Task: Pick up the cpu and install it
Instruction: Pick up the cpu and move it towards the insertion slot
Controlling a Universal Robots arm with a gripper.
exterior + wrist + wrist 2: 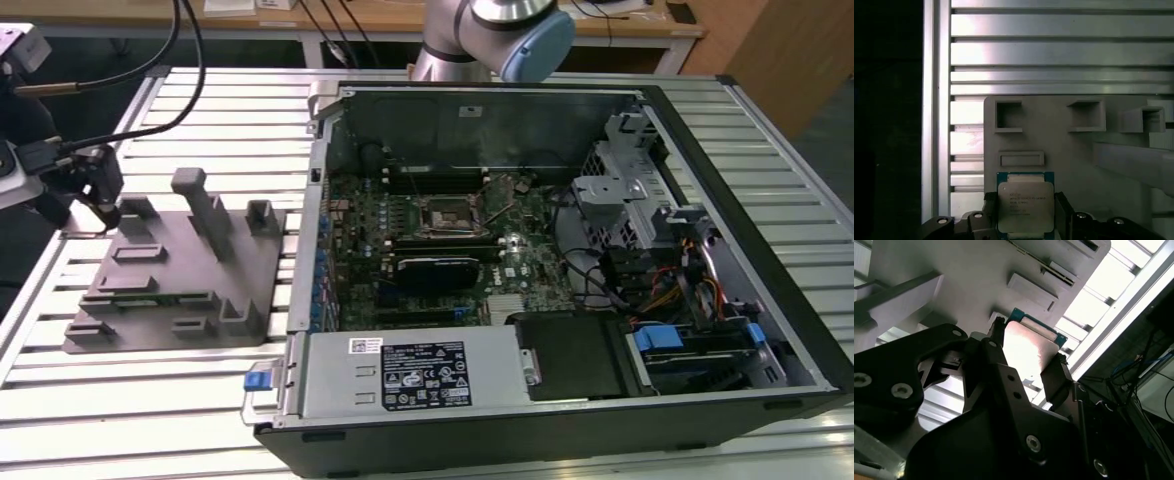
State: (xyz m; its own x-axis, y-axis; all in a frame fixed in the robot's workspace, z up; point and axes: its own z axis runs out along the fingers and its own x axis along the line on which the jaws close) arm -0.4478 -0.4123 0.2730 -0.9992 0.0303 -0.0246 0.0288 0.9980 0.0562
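You see the hand [1026, 347] clenched on the cpu [1025, 205], fingers against two opposite sides, at a corner of the grey fixture [1079, 150] near the surface's [1054, 50] edge.

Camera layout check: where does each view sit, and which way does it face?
Exterior view: off-arm, high, looking down on grey fixture, open computer case, slatted table; shows arm and gripper.
First wrist view: at the wrist, facing past the fingers onto cpu and fixture.
Second wrist view: at the wrist, oblique along the gripper's black body toward the cpu.
Shared: both wrist views show cpu between fingers.
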